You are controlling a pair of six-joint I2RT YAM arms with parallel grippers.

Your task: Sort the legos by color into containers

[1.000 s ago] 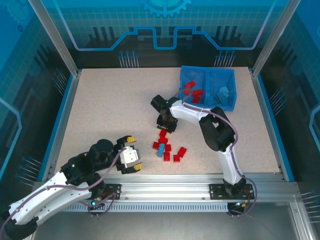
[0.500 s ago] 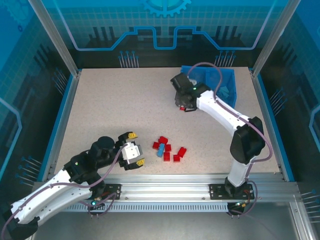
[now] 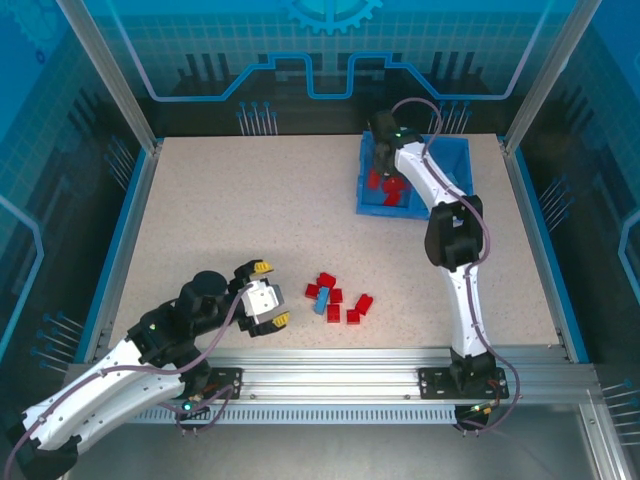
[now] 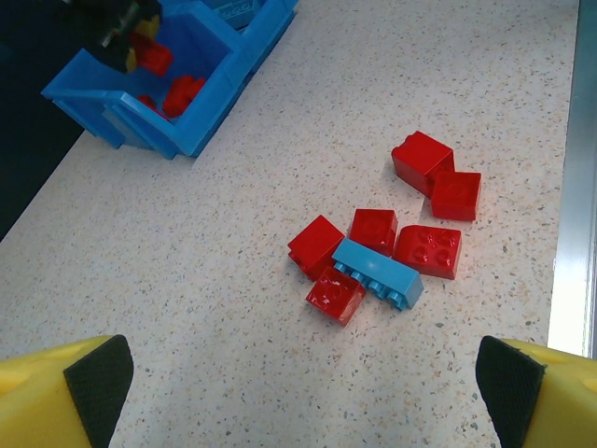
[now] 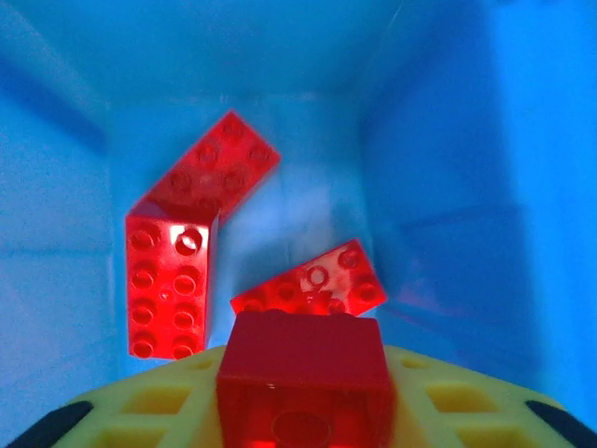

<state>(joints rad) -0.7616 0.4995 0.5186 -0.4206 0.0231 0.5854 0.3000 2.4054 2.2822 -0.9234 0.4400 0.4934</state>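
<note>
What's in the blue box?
Red bricks lie in the blue box's left half; the right claw holds another red brick above. The right arm covers most of the other half.

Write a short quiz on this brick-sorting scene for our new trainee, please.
1. True or false: the left gripper is open.
2. How many light blue plastic bricks lie among the loose red plastic bricks on the table? A) none B) one C) three
3. Over which compartment of the translucent blue plastic bin is the right gripper, and what sits between its fingers?
Key: 1 true; 2 B; 3 the left compartment, as the top view shows it; a small red plastic brick.
</note>
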